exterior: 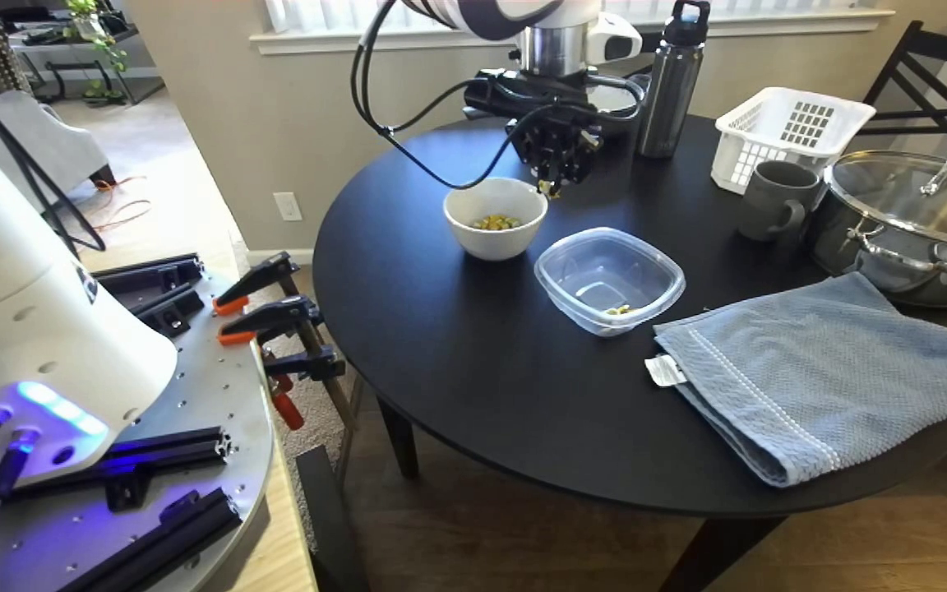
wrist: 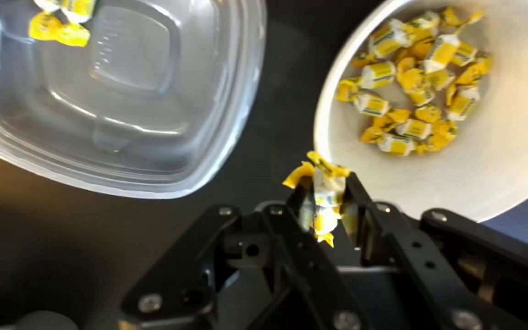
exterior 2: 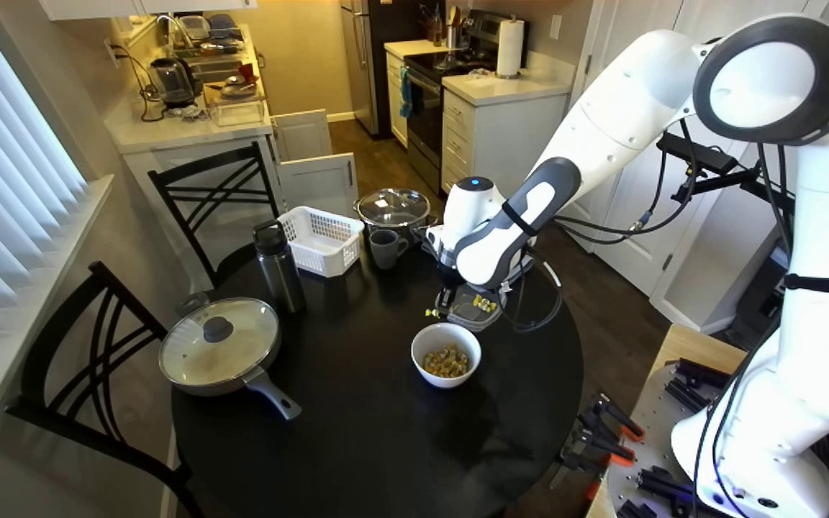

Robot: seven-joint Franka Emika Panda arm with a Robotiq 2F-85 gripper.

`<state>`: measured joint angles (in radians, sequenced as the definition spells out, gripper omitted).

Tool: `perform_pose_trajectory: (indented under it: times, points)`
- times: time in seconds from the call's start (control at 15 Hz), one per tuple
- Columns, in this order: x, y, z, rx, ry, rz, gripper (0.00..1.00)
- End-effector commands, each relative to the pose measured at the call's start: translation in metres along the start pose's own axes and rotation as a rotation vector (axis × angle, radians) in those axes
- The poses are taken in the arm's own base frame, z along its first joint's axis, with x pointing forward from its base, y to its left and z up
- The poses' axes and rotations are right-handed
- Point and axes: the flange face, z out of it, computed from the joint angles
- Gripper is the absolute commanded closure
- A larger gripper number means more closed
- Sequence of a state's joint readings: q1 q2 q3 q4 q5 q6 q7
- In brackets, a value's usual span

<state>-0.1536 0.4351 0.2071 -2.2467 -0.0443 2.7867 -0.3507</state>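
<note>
The jaws of the white robot arm (exterior 2: 605,119) are nearly together and pinch a small white and yellow candy in a twisted wrapper (wrist: 329,185). Whether a second one is also in this grip, I cannot tell. The candy hangs above a round black desk (exterior: 441,329), near the rim of a round white bowl (exterior: 494,245); in the wrist view it partly overlaps this rim, but I cannot see if it touches. On the bottom of the bowl lies a pile of similar yellow and white candies (wrist: 413,85). Near the bowl, but apart from it, stands a clear plastic container with rounded corners (wrist: 131,55), and at least two wrapped candies (wrist: 60,33) lie inside. Farther on the same desk there are a folded blue-grey towel (exterior: 835,370), a grey mug (exterior: 769,201), a silver metal pot with a glass lid (exterior: 913,275) and a white plastic basket (exterior 2: 314,260). A dark metal bottle (exterior: 672,94) stands upright beside the basket, and a shallow pan with a glass lid (exterior 2: 234,352) is visible in an exterior view.
</note>
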Motion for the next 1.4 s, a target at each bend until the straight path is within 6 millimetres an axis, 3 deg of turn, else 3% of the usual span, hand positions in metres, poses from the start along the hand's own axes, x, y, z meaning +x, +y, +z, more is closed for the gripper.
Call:
perform_pose_trajectory:
  times: [0.0, 0.07, 0.13, 0.27, 0.47, 0.8, 1.07, 1.33]
  points:
    - [-0.007, -0.025, -0.005, 0.046, -0.042, -0.097, 0.95]
    - [-0.008, -0.029, -0.004, 0.058, -0.058, -0.107, 0.95]
    - [-0.009, -0.03, -0.004, 0.063, -0.068, -0.118, 0.56]
    - [-0.011, -0.027, -0.005, 0.061, -0.082, -0.119, 0.5]
    - [-0.013, -0.015, -0.012, 0.053, -0.076, -0.098, 0.31]
    - [-0.028, 0.033, -0.026, -0.082, -0.069, -0.021, 0.0]
    - [-0.044, 0.069, -0.012, -0.19, -0.12, 0.009, 0.0]
    - [-0.053, 0.076, 0.016, -0.198, -0.147, -0.012, 0.0]
